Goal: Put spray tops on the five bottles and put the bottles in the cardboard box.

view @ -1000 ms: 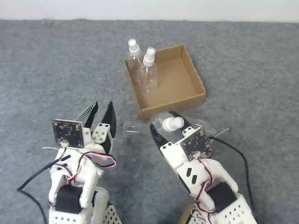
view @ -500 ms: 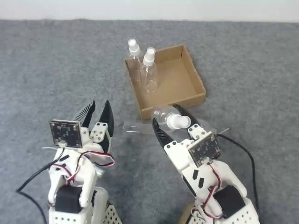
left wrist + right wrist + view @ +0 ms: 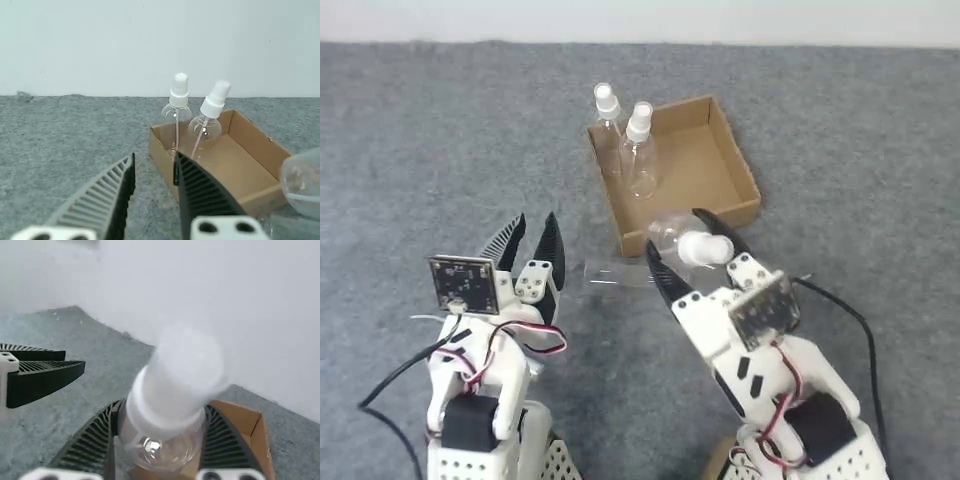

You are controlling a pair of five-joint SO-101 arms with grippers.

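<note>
Right tool is clamped on the held bottle, spray top on, at the cardboard box's near wall. Two capped bottles stand at its far corner. Left tool hangs empty, fingers slightly apart. By the task's count, two remain.

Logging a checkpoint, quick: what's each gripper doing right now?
Left gripper: open, empty.
Right gripper: shut on a spray-topped bottle.

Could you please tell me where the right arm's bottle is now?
In the high view, the clear plastic bottle with a white spray top is gripped in the right hand, by the brown cardboard box's near wall.
</note>
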